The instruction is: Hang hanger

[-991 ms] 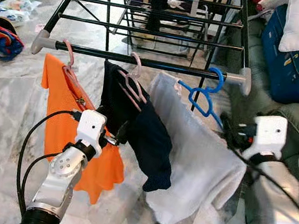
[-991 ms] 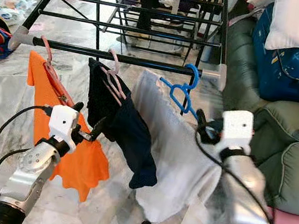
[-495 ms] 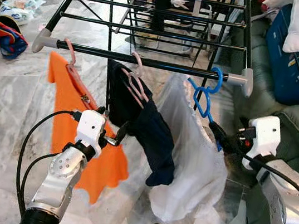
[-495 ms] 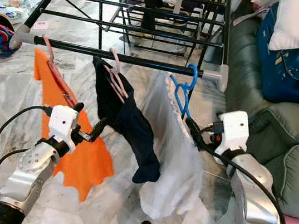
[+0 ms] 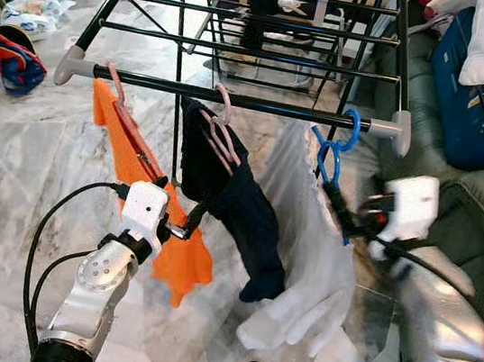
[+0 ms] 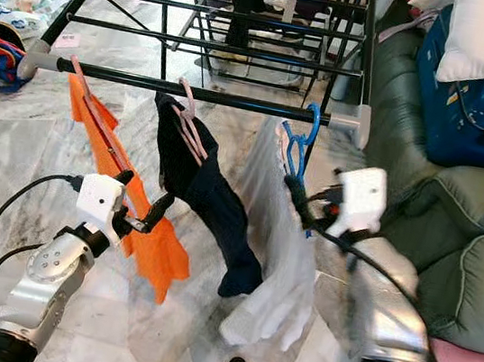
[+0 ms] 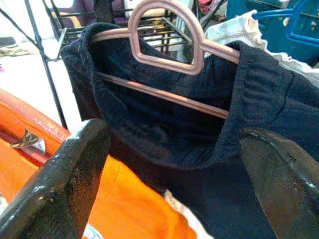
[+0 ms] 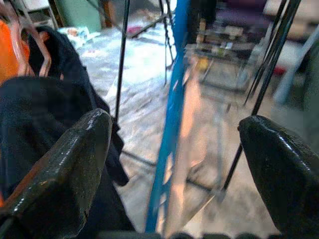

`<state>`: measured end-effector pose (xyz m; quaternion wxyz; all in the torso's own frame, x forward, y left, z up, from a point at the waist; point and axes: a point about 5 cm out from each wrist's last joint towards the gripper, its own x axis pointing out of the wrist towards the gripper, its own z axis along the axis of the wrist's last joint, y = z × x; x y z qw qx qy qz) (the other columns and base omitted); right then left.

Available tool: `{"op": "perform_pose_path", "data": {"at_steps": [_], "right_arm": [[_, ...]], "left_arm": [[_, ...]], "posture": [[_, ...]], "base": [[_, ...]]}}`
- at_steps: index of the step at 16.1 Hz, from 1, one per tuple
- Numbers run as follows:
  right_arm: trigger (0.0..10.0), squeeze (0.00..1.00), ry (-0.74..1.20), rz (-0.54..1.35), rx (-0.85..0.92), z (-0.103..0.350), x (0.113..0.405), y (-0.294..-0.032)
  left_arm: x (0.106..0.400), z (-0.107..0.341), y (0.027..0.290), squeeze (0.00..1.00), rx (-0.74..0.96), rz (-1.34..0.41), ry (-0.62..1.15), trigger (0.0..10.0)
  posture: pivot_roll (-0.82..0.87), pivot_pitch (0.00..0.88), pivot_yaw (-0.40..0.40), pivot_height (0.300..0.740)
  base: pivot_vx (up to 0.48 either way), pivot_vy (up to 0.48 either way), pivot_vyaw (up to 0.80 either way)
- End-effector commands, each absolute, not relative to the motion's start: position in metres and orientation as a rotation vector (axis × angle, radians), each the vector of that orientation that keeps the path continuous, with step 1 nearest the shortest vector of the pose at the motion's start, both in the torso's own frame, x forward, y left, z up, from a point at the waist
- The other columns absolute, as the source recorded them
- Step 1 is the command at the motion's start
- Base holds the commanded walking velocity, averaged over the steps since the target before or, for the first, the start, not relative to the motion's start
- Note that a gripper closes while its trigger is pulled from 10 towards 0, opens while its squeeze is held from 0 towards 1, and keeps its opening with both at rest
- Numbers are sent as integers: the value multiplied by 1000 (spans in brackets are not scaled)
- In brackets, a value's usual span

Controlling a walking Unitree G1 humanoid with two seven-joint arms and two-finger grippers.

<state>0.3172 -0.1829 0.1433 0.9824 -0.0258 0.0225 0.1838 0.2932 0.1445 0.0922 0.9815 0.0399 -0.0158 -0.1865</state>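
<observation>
Each arm is a silver metal forearm ending in a black ribbed collar near the elbow. A white box-shaped housing sits at each wrist. Black cables loop from the left arm's housing to the forearm. The left gripper (image 5: 184, 218) and right gripper (image 5: 336, 210) have long matte-black fingers (image 7: 60, 184) with scuffed, worn edges.

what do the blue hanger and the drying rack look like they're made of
Blue hanger: likely plastic, with smooth, uniformly coloured moulded loops. Drying rack: probably black-coated metal, thin straight rods with a slight sheen, capped by grey, plastic-looking ends.
</observation>
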Motion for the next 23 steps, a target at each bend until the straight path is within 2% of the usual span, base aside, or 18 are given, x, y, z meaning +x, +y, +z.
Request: {"op": "perform_pose_path", "data": {"at_steps": [1,2,3,5,6,14,23], "right_arm": [[7490,0,88,366,-31,134,321,-175],[4824,0,105,354,-18,130,324,-172],[431,0,116,341,-7,127,325,-170],[392,0,149,317,2,120,329,-168],[0,0,156,314,11,119,330,-168],[0,0,194,333,-45,114,347,-159],[0,0,139,222,-135,118,351,-173]], "left_arm": [[293,88,147,0,88,-379,-10,10000],[293,88,147,0,91,-383,-8,10000],[293,88,147,0,92,-384,-8,10000],[294,88,147,0,94,-386,-6,10000],[294,88,147,0,96,-387,-6,10000],[294,84,148,0,107,-387,4,10000],[294,84,147,0,117,-394,7,10000]], "posture": [[-33,163,52,740],[-32,162,53,740],[-31,160,56,740],[-29,157,58,740],[-28,156,60,740],[-22,151,52,740],[-24,147,59,740]], "base": [[0,0,0],[0,0,0],[0,0,0],[0,0,0],[0,0,0],[0,0,0],[0,0,0]]}}
